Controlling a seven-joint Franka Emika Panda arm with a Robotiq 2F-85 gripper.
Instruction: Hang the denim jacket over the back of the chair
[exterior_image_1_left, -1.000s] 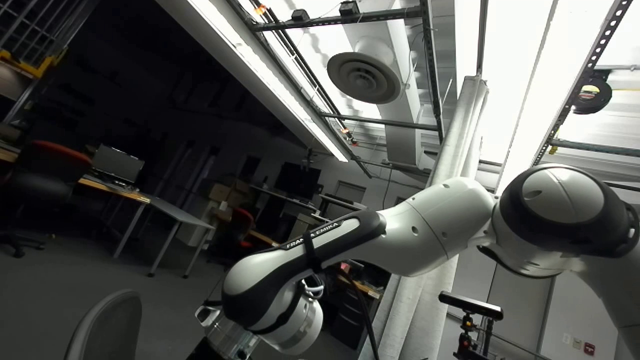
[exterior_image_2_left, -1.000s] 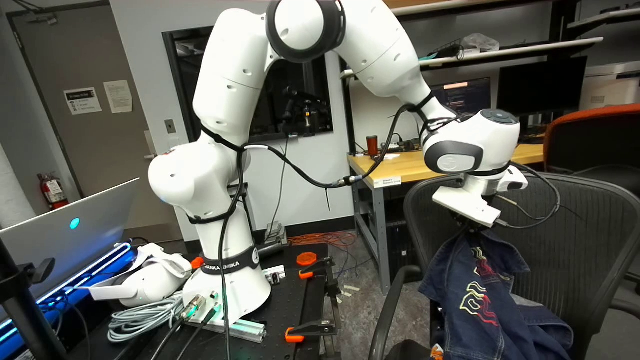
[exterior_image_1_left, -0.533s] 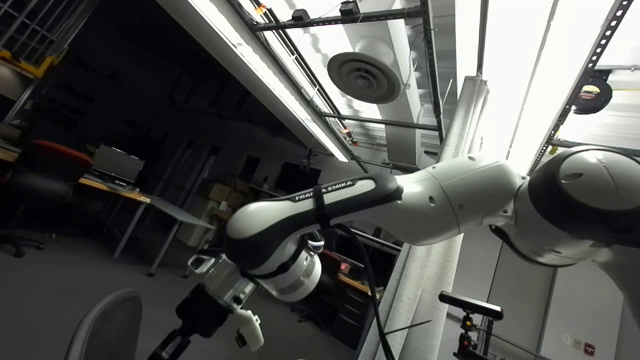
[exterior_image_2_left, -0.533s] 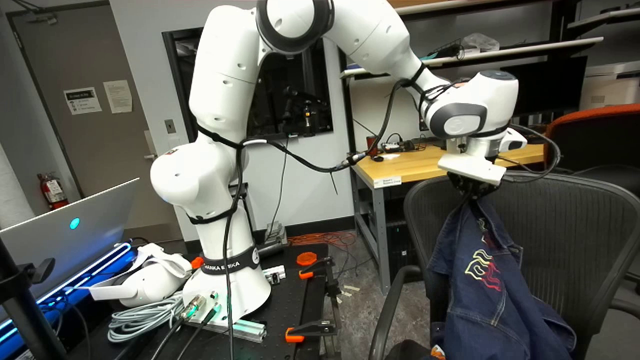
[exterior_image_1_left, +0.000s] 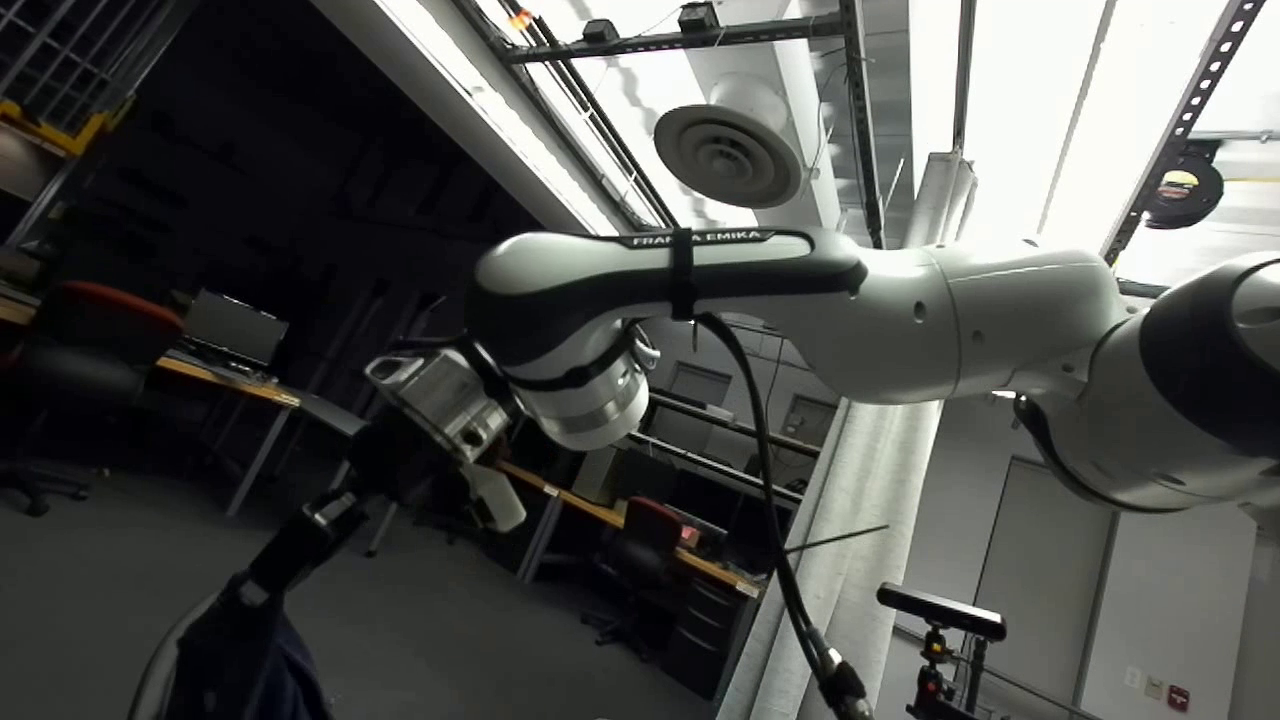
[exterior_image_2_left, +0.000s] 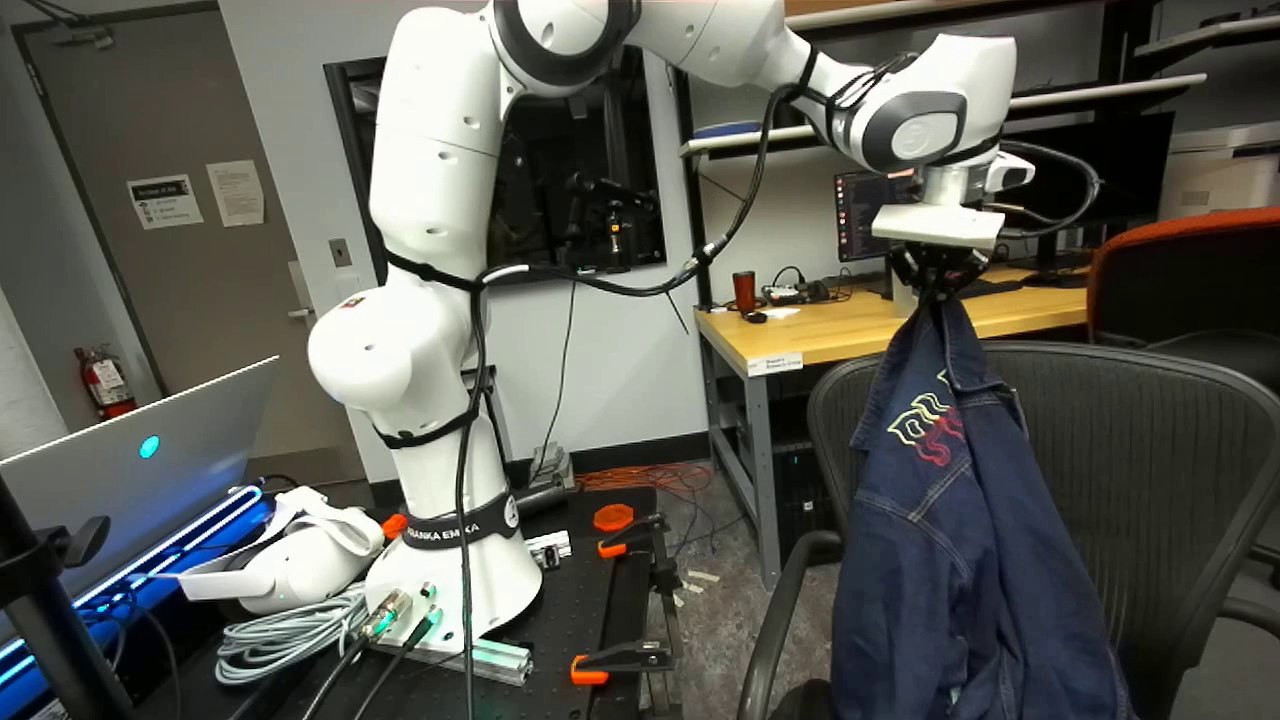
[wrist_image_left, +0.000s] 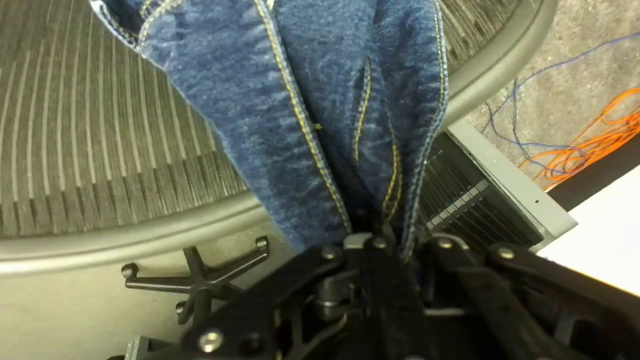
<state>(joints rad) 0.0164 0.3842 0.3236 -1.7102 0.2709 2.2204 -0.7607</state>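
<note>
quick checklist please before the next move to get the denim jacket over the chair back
1. Grip: ok. The gripper is shut on a bunched upper part of the denim jacket.
2. Gripper height: ok. In an exterior view it stands above the top rim of the mesh chair back.
3. Jacket lifted past the rim: not ok. Only the part near the grip rises above it; most hangs lower, in front of the mesh.
4. Jacket draped over the rim: not ok, not yet done.
5. Jacket free of the armrest: cannot tell; they meet in the picture.
6. Lower hem free: cannot tell, cut off by the frame.
</note>
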